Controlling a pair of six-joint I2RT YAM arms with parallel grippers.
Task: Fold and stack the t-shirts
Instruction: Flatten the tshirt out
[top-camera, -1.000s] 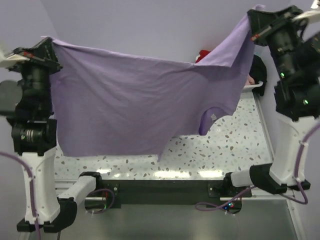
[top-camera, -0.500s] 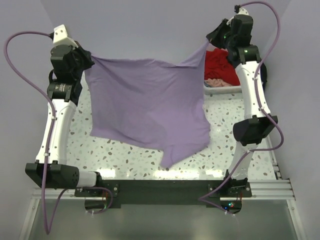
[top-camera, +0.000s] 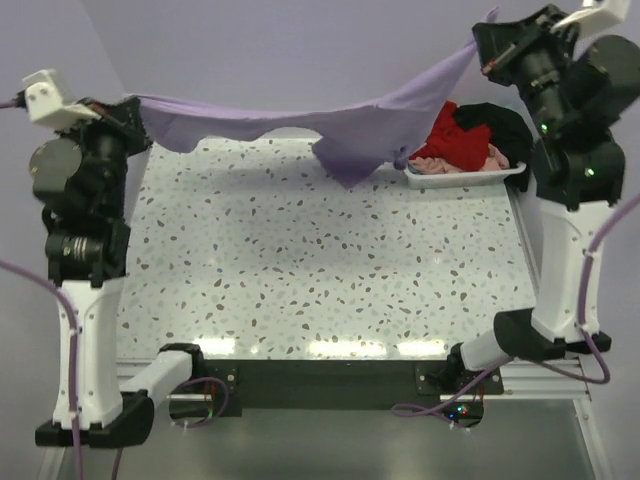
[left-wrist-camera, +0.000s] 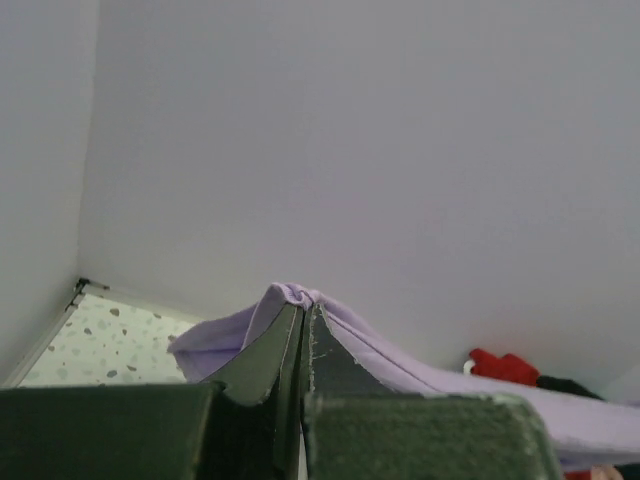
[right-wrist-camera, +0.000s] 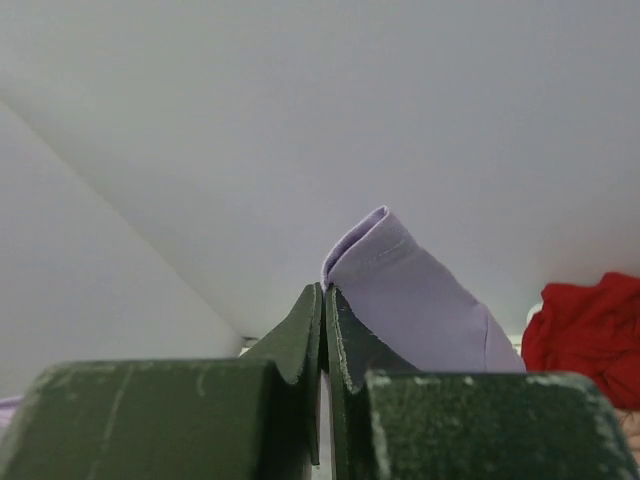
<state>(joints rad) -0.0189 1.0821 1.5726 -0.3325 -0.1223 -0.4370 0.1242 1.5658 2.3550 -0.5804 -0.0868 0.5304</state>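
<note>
The lavender t-shirt (top-camera: 300, 118) hangs stretched in the air between both grippers, over the far part of the table. My left gripper (top-camera: 130, 102) is shut on its left edge, seen pinched at the fingertips in the left wrist view (left-wrist-camera: 296, 297). My right gripper (top-camera: 482, 42) is shut on its right edge, with a fold of lavender cloth (right-wrist-camera: 400, 290) poking past the tips. A red t-shirt (top-camera: 462, 138), a black one (top-camera: 508, 122) and a pale pink one (top-camera: 455, 167) lie heaped in a white tray (top-camera: 470, 180) at the far right.
The speckled white table (top-camera: 320, 270) lies below the shirt. Plain pale walls stand behind and at both sides. The arm bases and a black rail (top-camera: 320, 385) sit at the near edge.
Both arms have swung the shirt up and back. It hung down like a sheet over the table before; now it is stretched nearly flat and high near the back wall.
</note>
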